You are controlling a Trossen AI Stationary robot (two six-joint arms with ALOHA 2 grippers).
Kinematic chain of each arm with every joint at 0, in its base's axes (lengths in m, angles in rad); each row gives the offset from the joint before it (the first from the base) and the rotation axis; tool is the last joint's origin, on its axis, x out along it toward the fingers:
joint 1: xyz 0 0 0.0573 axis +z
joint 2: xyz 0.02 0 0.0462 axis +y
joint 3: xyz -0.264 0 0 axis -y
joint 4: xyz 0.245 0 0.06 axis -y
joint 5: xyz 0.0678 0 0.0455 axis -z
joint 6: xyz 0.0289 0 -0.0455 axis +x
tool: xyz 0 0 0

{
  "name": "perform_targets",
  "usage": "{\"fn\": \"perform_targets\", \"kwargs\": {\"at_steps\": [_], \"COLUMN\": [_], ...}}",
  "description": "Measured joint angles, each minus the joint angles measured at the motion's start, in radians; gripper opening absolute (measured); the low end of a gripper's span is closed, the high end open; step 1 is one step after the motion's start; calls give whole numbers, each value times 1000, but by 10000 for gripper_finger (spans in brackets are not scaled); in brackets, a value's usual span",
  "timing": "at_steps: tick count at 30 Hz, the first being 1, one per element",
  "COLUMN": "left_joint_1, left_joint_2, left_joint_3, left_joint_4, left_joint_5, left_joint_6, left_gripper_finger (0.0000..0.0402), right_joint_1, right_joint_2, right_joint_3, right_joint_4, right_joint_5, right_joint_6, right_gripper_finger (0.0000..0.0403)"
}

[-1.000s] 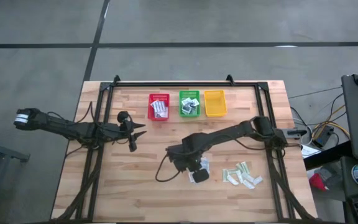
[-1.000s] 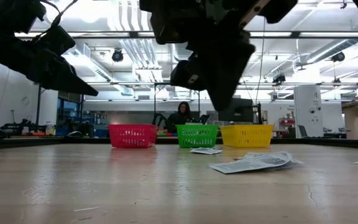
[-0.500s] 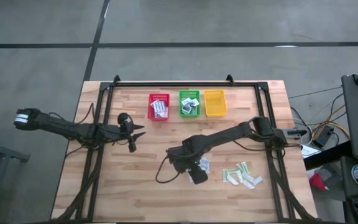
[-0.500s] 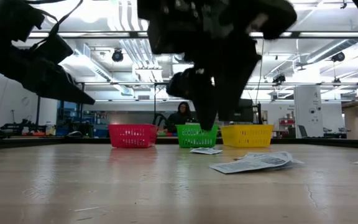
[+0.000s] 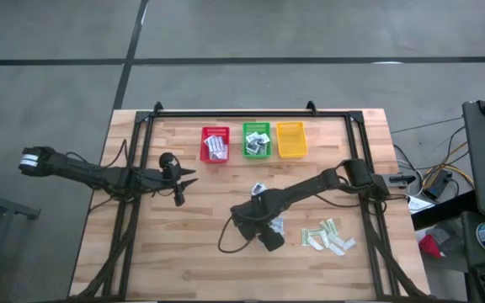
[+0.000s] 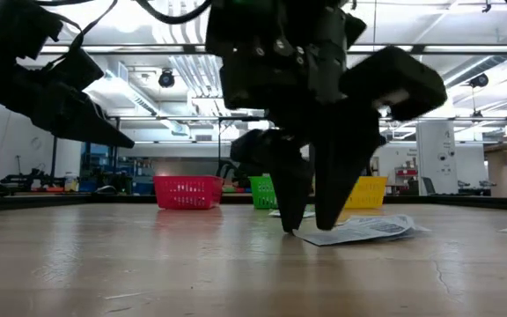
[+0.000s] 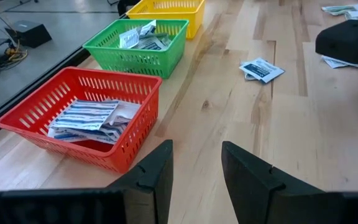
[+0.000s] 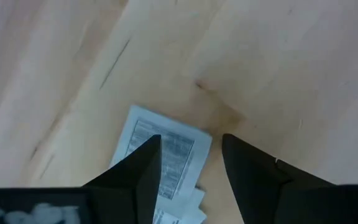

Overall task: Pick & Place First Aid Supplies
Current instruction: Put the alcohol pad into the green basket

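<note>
The small stack of flat white printed packets [image 8: 166,152] lies on the pale wooden worktop [image 5: 192,244] just right of its middle, toward the near edge, and the right gripper [image 5: 269,233] is now down over it. A second ago that gripper hung clenched above the pile; now its dark fingers [image 8: 143,168] stand parted, tips at the worktop in the low view, one over the top packet, the other just off its edge. Nothing is grasped yet. My read: this is the set-up for a pinch, and the close comes next.

One small square white-and-blue packet [image 5: 258,188] lies alone nearer the middle, between the pile and the baskets. More pale green and white strips [image 5: 328,236] wait toward the right edge.

Along the far edge, the red plastic basket [image 5: 215,144] holds blue-striped oblong packets, the green plastic basket [image 5: 257,140] holds small square ones, and the yellow plastic basket [image 5: 291,140] looks bare.

The left gripper [image 5: 181,178] waits near the left edge, fingers spread, holding nothing.
</note>
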Motion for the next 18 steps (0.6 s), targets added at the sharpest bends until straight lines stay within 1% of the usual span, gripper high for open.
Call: {"fn": "perform_targets", "kwargs": {"at_steps": [5,8,11,18], "left_joint_1": [0,0,0,0], "left_joint_2": [0,0,0,0], "left_joint_3": [0,0,0,0], "left_joint_4": [0,0,0,0], "left_joint_5": [0,0,0,0], "left_joint_6": [0,-1,-1,-2], "left_gripper_finger": [133,133,133,133], "right_joint_1": [9,14,14,13], "right_joint_2": [-6,-4,-2,0], "right_joint_3": [-52,-56,-51,-48], "right_joint_4": [61,81,82,87], "right_joint_5": [28,55,80,83], "right_joint_6": [-3,15,17,17], "right_gripper_finger": [164,151,129,62]}}
